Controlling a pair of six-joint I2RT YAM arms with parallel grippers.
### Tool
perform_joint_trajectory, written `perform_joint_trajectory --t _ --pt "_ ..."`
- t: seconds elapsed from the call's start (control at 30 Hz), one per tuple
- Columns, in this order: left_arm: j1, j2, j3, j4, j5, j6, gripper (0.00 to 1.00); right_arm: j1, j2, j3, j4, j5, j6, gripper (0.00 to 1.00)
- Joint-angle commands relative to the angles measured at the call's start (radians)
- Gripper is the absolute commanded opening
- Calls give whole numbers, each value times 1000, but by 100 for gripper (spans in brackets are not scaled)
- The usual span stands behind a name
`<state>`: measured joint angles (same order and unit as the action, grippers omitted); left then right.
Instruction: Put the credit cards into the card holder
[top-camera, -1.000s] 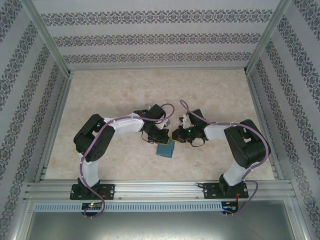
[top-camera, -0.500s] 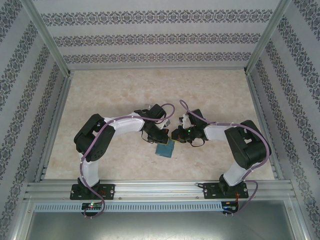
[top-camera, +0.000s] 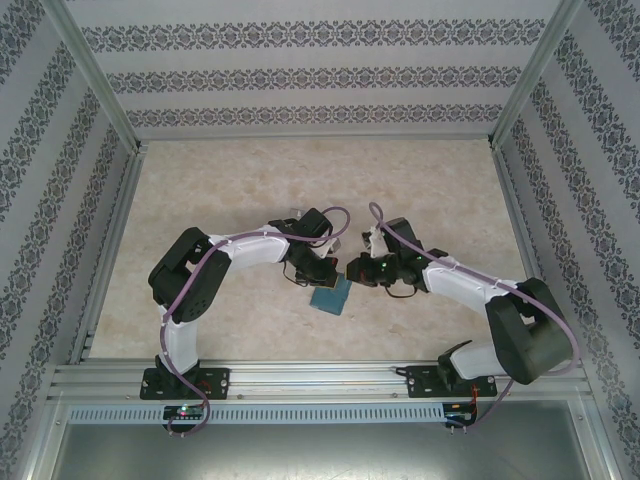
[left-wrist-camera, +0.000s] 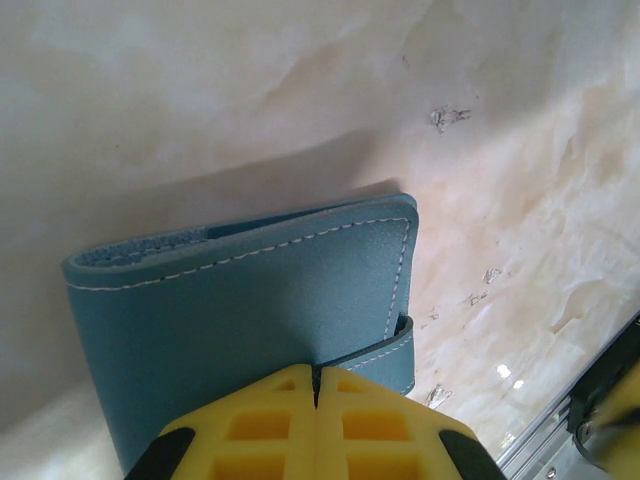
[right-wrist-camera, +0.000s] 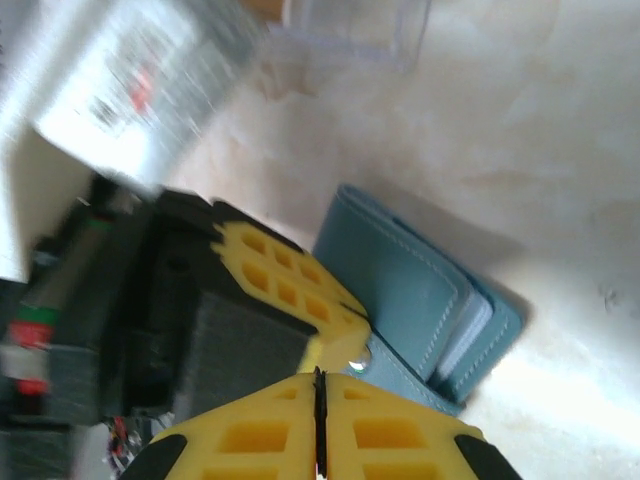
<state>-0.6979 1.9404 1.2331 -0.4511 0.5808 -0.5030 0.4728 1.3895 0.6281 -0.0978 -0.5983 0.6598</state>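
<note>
The card holder (top-camera: 330, 298) lies folded on the marble-patterned worktop (top-camera: 230, 190) between the two arms, well in front of their bases. Both claws meet over its far edge, which suits a two-handed opening. The left claw (left-wrist-camera: 315, 385) is pressed together with its tips right at the closing strap (left-wrist-camera: 385, 350) and the lower edge of the teal cover (left-wrist-camera: 250, 310). It seems placed there to pin or steady the wallet, though I cannot tell whether thin material is caught between the fingers. The right claw (right-wrist-camera: 320, 385) is also pressed together, its tips raised above the wallet, probably to work the strap loose. It does not grip that strap now. From the right wrist the left claw (right-wrist-camera: 335, 305) rests against the holder (right-wrist-camera: 420, 300), whose covers gape slightly. The pale layers (right-wrist-camera: 468, 335) showing there may be pockets or a card; I cannot say which. A clear plastic box (right-wrist-camera: 385, 30) stands beyond, apart from the wallet. Opening looks unfinished.
</note>
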Motion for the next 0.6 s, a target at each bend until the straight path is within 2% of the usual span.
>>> perform_joint_trajectory --t 0.0,0.2,0.57 --pt "9 53 -42 2 -46 29 0 28 28 -16 19 26 32 7" --pt "10 49 -54 11 -43 30 0 42 104 -24 124 -15 92 4" --pt "11 47 -61 30 -26 30 0 70 160 -60 187 -18 133 2"
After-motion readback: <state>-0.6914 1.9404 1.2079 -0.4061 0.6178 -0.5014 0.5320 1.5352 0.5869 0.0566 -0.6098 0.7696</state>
